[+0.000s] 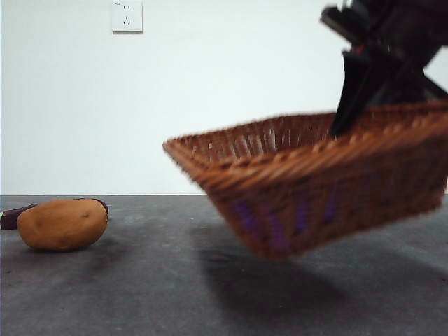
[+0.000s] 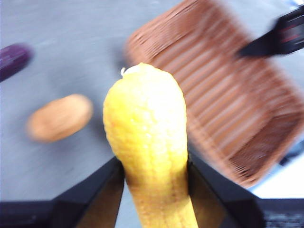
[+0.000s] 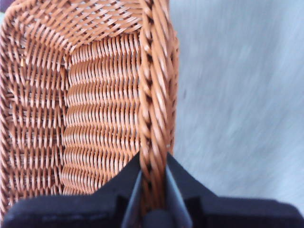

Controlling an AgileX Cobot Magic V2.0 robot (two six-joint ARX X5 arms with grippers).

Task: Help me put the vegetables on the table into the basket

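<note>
Evidently light and stiff, the brown woven wicker basket (image 1: pixel 315 189) hung tilted from the right end effector (image 3: pixel 153 190), which pinched its braided rim at the front view's two o'clock; the left end effector (image 2: pixel 154 178) clamped the bumpy yellow corn cob (image 2: pixel 147 137).

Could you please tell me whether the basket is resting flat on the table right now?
No. The basket hangs tilted above the table, casting a shadow; the right end effector clamps its rim.

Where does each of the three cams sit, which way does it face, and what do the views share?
Front view: low at table height, looking level across the dark grey speckled table at the lifted brown woven wicker basket; the right gripper shows.
Left wrist view: above the table, looking down past the left gripper clamping the bumpy yellow corn cob.
Right wrist view: over the right gripper pinching the basket's rim.
Shared: the basket in all three; the rounded orange-brown potato in front and left wrist views.
</note>
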